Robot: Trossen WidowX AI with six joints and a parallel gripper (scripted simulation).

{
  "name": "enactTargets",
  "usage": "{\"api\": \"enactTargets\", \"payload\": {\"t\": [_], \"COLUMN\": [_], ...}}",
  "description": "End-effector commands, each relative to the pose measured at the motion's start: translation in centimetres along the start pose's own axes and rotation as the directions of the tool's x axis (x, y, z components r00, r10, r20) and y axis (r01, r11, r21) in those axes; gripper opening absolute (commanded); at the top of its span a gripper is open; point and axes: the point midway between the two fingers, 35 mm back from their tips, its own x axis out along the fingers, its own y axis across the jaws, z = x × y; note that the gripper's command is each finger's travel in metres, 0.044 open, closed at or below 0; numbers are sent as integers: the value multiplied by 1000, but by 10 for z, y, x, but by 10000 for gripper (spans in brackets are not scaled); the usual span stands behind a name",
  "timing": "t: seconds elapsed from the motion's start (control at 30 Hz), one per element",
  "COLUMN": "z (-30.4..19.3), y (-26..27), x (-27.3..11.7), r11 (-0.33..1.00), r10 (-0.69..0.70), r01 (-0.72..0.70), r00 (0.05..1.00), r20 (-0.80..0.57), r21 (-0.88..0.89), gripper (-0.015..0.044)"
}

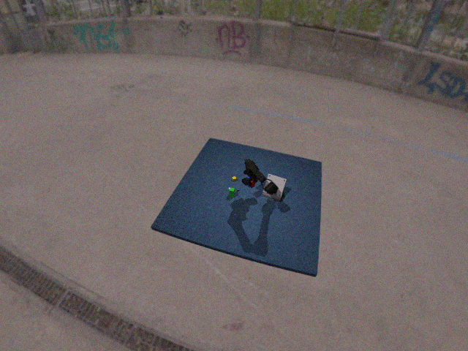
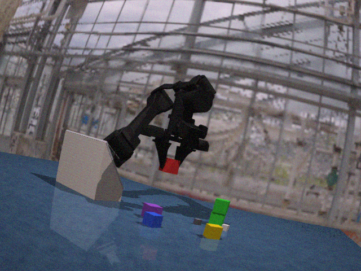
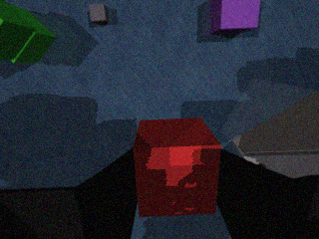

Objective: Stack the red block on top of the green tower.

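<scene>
My gripper (image 2: 169, 165) (image 3: 170, 150) is shut on the red block (image 1: 252, 184) (image 2: 172, 166) (image 3: 175, 194). It holds the block up in the air, well above the mat. In the exterior view the block is higher than the top of the green tower and to its left. The green tower (image 1: 231, 191) (image 2: 220, 207) (image 3: 22, 37) stands upright on the mat, two blocks high, with its foot partly hidden behind the yellow block. In the wrist view the tower is at the upper left, cut by the edge.
The yellow block (image 1: 234, 178) (image 2: 212, 231) is beside the tower. A small white block (image 2: 225, 227) and a small grey-brown block (image 2: 197, 221) (image 3: 98, 13) lie near its foot. The purple block (image 2: 152, 208) (image 3: 239, 14) and blue block (image 2: 153, 220) are close together. The arm's pale base (image 2: 78, 163) (image 1: 280, 182) stands behind.
</scene>
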Motion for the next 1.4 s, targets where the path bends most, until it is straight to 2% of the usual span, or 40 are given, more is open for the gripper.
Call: {"api": "enactTargets", "payload": {"t": [0.0,0.63,1.37], "z": [0,49,84], "y": [0,64,145], "x": [-4,-15,-5], "r11": [1000,1000,1000], "r10": [-2,-13,3], "r01": [2,13,-3], "r00": [1000,1000,1000], "r20": [-2,12,2], "r21": [-3,-2,-9], "gripper": [0,0,0]}}
